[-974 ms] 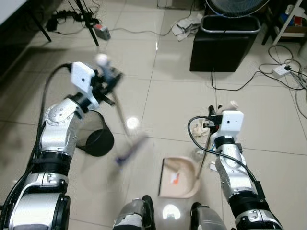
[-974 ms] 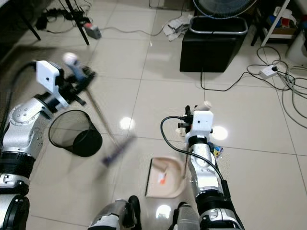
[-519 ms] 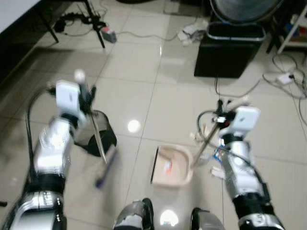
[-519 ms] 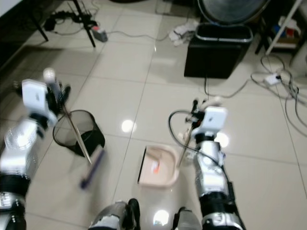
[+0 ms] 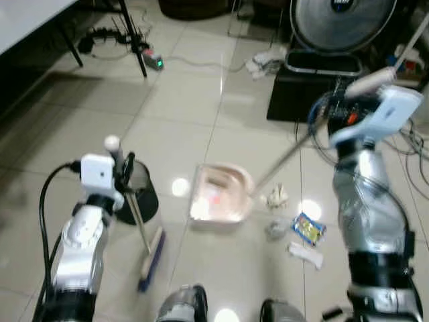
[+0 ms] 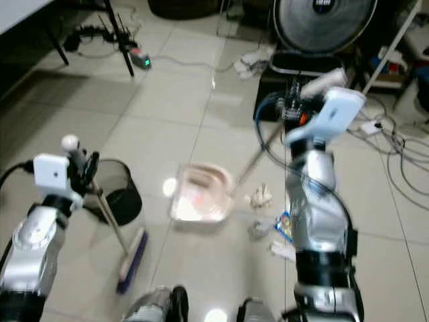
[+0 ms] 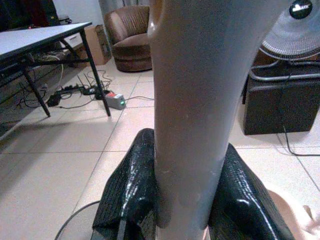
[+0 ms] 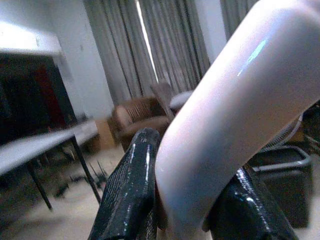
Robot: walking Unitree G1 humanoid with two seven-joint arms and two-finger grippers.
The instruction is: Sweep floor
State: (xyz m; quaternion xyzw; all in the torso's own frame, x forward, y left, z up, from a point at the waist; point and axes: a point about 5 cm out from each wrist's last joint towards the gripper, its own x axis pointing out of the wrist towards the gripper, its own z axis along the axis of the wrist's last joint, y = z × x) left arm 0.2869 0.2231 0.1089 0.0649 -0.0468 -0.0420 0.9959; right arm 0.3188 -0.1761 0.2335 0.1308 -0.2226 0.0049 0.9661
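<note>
Tiled floor (image 5: 201, 114), glossy, ceiling-light glare in several spots. Black box (image 5: 315, 87) with a standing fan (image 5: 343, 20) behind it at the far end; cables (image 6: 402, 161) trailing along the right side; table leg (image 5: 134, 33) and a power strip (image 5: 154, 62) far left.

Black mesh bin (image 5: 139, 194) just beside the left arm. Broom (image 5: 139, 228) held near the top of its stick by the left gripper (image 5: 124, 176), black fingers (image 7: 130, 185) closed round the shaft on both sides; bristle head (image 5: 151, 258) low on the tiles, near the bin, well apart from the litter.

Pink dustpan (image 5: 218, 194) on its long handle (image 5: 285, 159), pan lifted clear of the floor, something small and red inside. Right gripper (image 5: 342, 100) raised high, fingers (image 8: 130, 195) clamped on the handle's curved top end.

Litter right of the pan: crumpled paper (image 5: 276, 196) closest, a grey scrap (image 5: 273, 229), a blue and yellow packet (image 5: 308, 229), a white wrapper (image 5: 305, 253).

Risks, judged: pan mouth appears turned away from the litter, so a sweep now would push debris past it. Broom head close to the bin; a wide stroke could knock it over. High, far grip on the long handle gives poor control, pan could tilt and spill its contents. Cables near enough on the right to snag
</note>
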